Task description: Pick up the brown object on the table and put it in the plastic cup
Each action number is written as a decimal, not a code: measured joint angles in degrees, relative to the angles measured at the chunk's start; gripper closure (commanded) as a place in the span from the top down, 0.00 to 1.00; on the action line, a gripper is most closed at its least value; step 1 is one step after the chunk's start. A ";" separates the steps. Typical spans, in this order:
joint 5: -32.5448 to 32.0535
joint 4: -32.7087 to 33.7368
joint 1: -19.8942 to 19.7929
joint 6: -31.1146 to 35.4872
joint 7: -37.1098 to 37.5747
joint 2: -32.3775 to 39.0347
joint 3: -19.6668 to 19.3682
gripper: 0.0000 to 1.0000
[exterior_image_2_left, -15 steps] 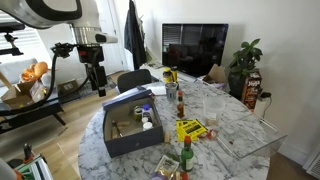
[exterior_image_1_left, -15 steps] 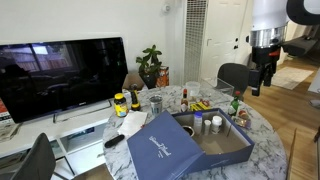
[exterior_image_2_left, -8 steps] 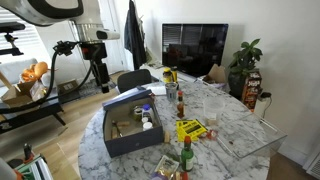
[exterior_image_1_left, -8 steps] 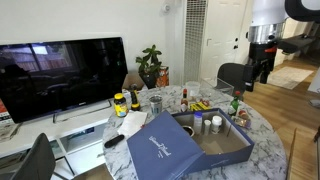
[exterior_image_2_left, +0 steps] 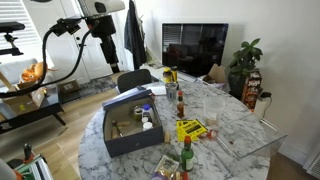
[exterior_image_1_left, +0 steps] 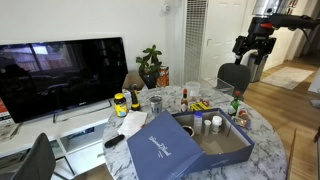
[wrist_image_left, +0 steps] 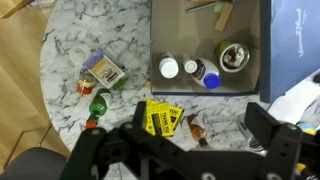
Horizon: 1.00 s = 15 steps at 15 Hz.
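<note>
1. Lifted and swung since half a second ago, the tool (exterior_image_1_left: 250,46) now hangs higher in an exterior view, up beside the doorway and well off the bench (exterior_image_1_left: 262,128) edge.
2. That rise has brought the bench (wrist_image_left: 70,40) under the wrist camera, which now looks straight down on the marble top and the box (wrist_image_left: 180,30).
3. Both fingers (wrist_image_left: 92,150) of the tool (wrist_image_left: 185,152) stand wide apart at the bottom of the wrist view, with nothing between them.
4. My best guess for the brown object is the small brownish bottle (wrist_image_left: 196,128) on the marble, just beside the yellow packet (wrist_image_left: 158,118) and outside the box. I cannot tell for certain, as a brown stick (wrist_image_left: 222,17) also lies inside the box.
5. I can pick out the clear plastic cup on the marble in these views.
6. Nothing on the bench looks disturbed, so the task appears to be at its very start: a survey from above, with the reach and grasp not yet begun.
7. Next comes a long descent among crowded bottles, where knocking a neighbour is the main risk.
</note>
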 measured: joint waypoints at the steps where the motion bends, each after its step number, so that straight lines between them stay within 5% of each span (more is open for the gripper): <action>1: -0.48 -0.23 -1.58 1.29 1.64 -0.06 0.03 1.00; 8: -6.27 -4.75 -11.26 15.01 15.39 6.05 0.64 1.00; 15: -6.67 -4.43 -11.43 16.07 16.65 9.14 0.55 1.00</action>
